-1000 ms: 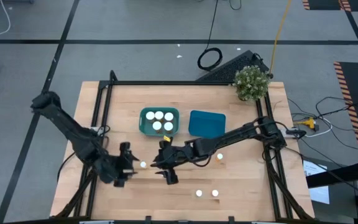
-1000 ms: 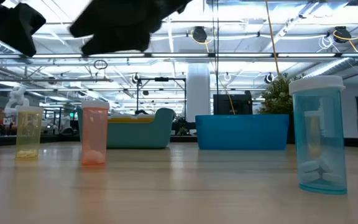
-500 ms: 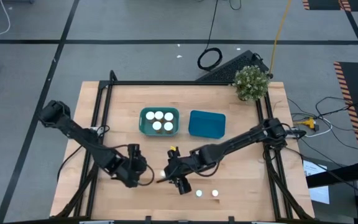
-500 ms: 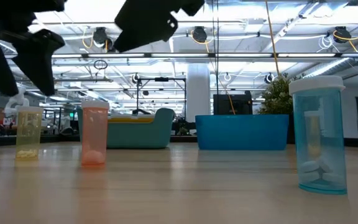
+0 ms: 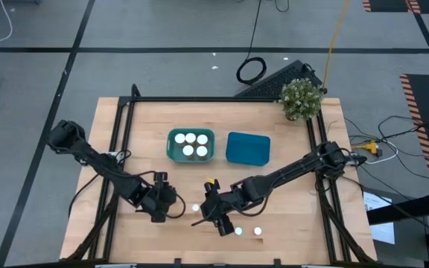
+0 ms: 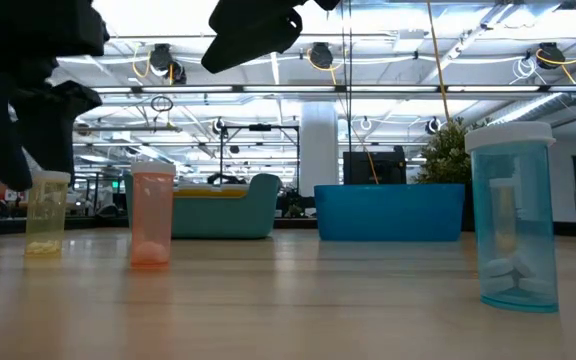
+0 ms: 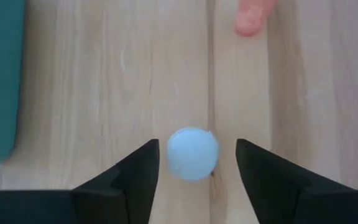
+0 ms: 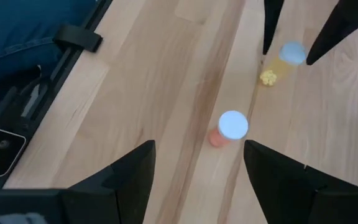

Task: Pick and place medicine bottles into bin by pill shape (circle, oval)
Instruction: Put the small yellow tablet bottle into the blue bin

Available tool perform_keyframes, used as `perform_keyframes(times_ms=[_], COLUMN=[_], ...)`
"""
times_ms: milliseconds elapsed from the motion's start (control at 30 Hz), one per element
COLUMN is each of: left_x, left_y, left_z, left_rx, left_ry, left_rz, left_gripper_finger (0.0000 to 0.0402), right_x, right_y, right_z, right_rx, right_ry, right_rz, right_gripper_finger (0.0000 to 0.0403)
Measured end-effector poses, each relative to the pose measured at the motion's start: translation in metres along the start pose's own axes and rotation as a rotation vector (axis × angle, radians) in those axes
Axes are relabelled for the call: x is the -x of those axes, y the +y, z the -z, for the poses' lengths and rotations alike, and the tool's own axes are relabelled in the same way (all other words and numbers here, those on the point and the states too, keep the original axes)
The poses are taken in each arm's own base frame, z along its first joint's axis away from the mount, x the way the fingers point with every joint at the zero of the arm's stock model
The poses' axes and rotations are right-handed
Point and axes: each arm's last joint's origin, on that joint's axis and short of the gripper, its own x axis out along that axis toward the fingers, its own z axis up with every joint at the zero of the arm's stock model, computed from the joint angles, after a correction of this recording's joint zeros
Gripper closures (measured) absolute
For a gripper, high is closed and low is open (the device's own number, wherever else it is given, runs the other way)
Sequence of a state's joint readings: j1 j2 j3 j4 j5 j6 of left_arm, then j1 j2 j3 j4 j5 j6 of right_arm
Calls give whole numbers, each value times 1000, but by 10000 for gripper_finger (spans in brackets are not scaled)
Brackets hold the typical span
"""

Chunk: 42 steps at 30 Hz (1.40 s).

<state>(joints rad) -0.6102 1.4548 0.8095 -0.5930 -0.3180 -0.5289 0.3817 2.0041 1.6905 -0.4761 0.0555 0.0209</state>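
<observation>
Step in hand: approach to grasp. Left hand (image 5: 171, 209) sits lower centre of the high view, fingers spread and empty, straddling a yellow bottle (image 7: 192, 153); in the left wrist view its white cap lies between the two fingers, nothing touching yet. Right hand (image 5: 216, 218) hovers just right of it, also released, over an orange bottle (image 8: 227, 129) that stands on the bench (image 5: 289, 223) short of its fingers. Two more bottles (image 5: 248, 231) stand lower right of centre; a blue bottle (image 6: 513, 215) fills the right of the low view. Teal bin (image 5: 191, 144) at upper centre holds five capped bottles; blue bin (image 5: 249, 147) beside it looks empty.

Next move, as I judge: left hand drops a little, clenches on the yellow bottle, lifts, carries to a bin.

Hard to read: pill shape, probably round in the yellow one, not certain. Left hand is mostly cut off at the low view's left edge. Which bin takes which shape is unmarked.
</observation>
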Motion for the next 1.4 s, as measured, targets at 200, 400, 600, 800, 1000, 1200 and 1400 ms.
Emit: perform_keyframes(times_ms=[200,400,600,800,1000,1200,1400], left_x=[-2,-2,-2,0,21,45,63], left_y=[1,-1,-1,-1,0,7,16], left_z=[2,-1,0,-2,-20,-47,-73], left_rx=[-3,-12,-16,-31,-64,-111,-156], left_ry=[-9,-40,-33,-30,-91,-168,-263], left_rz=[-15,-3,3,13,41,22,-28], left_gripper_finger=[216,249,279,276,275,276,276], right_x=[0,0,0,0,-2,-17,-24], right_y=[0,-1,-1,-1,-4,-16,-36], right_z=[-2,-3,-3,-3,-2,5,15], right_rx=[6,7,11,11,11,-82,-180], right_ry=[-25,-31,-31,-30,-53,-198,-236], right_rz=[0,1,1,1,103,250,318], right_gripper_finger=[165,165,165,165,165,165,165])
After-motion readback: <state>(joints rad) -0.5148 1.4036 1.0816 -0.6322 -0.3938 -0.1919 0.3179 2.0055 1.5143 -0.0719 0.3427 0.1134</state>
